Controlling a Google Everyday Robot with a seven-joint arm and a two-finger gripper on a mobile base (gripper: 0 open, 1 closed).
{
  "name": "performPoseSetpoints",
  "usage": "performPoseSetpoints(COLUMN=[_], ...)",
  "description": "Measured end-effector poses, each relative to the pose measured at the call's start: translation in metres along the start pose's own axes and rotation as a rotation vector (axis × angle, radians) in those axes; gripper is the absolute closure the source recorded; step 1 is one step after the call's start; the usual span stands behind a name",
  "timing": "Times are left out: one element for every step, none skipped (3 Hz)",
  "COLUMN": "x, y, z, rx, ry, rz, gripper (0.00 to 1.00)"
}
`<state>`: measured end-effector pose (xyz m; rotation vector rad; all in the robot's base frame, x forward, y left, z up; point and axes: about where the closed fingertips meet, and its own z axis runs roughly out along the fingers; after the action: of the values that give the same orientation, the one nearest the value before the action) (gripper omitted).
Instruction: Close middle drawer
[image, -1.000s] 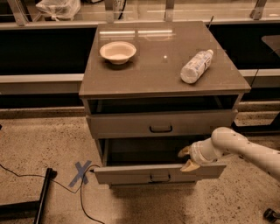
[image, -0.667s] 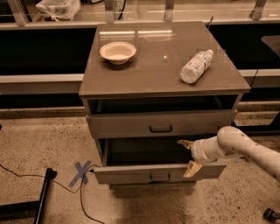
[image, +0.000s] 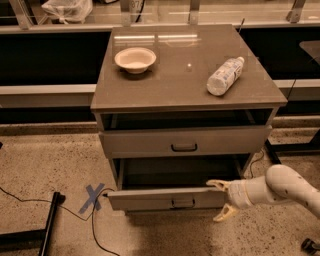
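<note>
Tool (image: 222, 200) moved sideways, fingers spread wide, beside pulled-out middle drawer (image: 160, 199)

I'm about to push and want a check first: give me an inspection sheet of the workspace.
Surface: cabinet top, carrying two items.
Job's things: middle drawer pulled out, not yet closed.
Clutter: bowl upright; bottle lying on its side.
Grippers: end effector open, at the right end of the drawer's front.
Cables: black cable on the floor, left side.
Surroundings: blue tape X on the floor.
</note>
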<state>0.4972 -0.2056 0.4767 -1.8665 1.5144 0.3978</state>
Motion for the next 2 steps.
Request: performPoseSetpoints(x=[0.011,0.022], y=[0.040,0.054], z=[-0.003,0.006], rx=[-0.029,-0.049], ry=[-0.027,-0.037], rz=[0.065,0.124], gripper=[0.43,0.62])
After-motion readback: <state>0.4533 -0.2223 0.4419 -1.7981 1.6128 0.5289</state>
